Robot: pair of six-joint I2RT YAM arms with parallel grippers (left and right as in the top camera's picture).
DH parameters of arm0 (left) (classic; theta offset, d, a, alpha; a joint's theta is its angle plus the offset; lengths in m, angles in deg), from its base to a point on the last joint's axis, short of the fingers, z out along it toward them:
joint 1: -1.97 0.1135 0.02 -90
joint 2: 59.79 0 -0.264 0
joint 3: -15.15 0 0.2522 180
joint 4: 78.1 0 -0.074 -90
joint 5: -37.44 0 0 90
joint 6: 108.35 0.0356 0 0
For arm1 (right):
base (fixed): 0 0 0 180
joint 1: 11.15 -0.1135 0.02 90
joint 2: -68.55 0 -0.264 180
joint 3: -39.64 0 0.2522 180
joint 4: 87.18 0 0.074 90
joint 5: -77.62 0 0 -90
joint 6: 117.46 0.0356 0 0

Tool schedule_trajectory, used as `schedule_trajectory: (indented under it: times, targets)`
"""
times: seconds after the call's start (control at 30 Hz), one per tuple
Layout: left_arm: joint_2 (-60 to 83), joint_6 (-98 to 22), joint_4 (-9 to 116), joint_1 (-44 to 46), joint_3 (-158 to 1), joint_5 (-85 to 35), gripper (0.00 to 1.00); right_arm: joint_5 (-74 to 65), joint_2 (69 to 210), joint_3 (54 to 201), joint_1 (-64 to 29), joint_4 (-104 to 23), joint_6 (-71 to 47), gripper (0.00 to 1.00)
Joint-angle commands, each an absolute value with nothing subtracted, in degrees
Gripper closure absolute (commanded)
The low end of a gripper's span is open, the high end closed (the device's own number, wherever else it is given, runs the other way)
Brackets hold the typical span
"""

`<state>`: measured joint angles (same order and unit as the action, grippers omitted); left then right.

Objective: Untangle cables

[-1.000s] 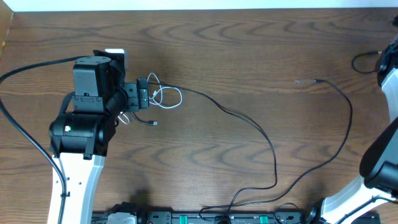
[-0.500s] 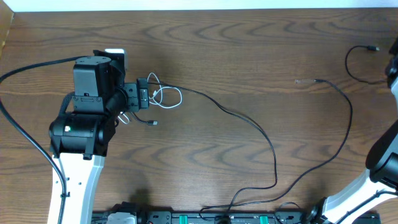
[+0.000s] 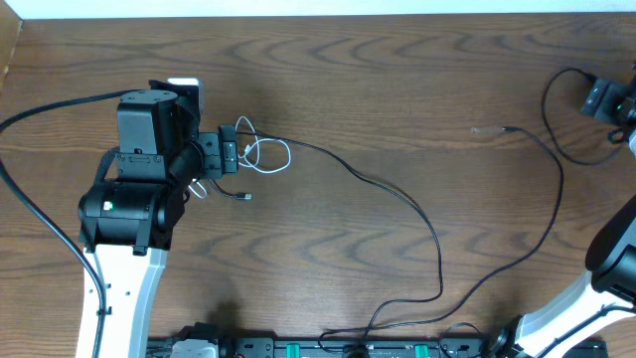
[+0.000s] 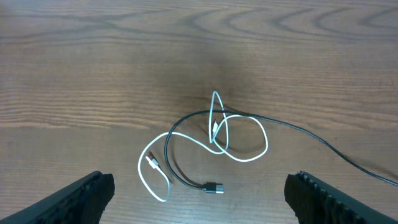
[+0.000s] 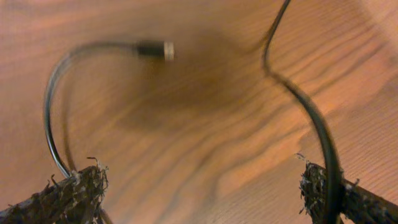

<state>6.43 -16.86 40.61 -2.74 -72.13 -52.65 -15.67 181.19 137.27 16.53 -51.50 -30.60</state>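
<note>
The white cable [image 3: 270, 155] lies in small loops on the wooden table, crossed by the long black cable [image 3: 418, 215]. In the left wrist view the white cable [image 4: 247, 158] winds over the black cable [image 4: 176, 172], whose plug [image 4: 214, 187] lies near the camera. My left gripper [image 3: 237, 154] [image 4: 199, 202] hovers open just left of the tangle and holds nothing. My right gripper [image 3: 599, 97] [image 5: 199, 183] is open at the far right. Under it lies another black cable's end [image 5: 152, 50], free on the wood. One strand [image 5: 314, 121] passes by the right finger.
The black cable sweeps in a wide curve across the table's right half [image 3: 556, 189] toward the front edge. The left arm's thick black cable [image 3: 50, 104] arcs off to the left. A rail with connectors [image 3: 338, 348] runs along the front edge.
My right gripper has opened and come down over the other black cable's end. That gripper has come in from the right edge. The left arm has not moved.
</note>
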Motion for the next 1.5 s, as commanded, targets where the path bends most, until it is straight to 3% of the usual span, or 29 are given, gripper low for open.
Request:
schedule_trajectory:
  times: [0.0,0.57,0.8,1.47]
  targets:
    - [6.5,-16.5,40.7,-2.7,-72.7,-52.5,0.08,-13.3,177.2,138.1,15.6,-48.0,-30.1,0.01]
    - [6.5,-16.5,40.7,-2.7,-72.7,-52.5,0.08,-13.2,157.3,138.1,15.4,-33.9,-28.9,0.01]
    - [6.4,-16.5,40.7,-2.7,-72.7,-52.5,0.08,-0.2,160.4,138.0,15.3,-34.3,-28.8,0.01]
    - [6.4,-16.5,40.7,-2.7,-72.7,-52.5,0.08,4.3,181.9,138.0,9.7,-43.4,-27.1,0.01]
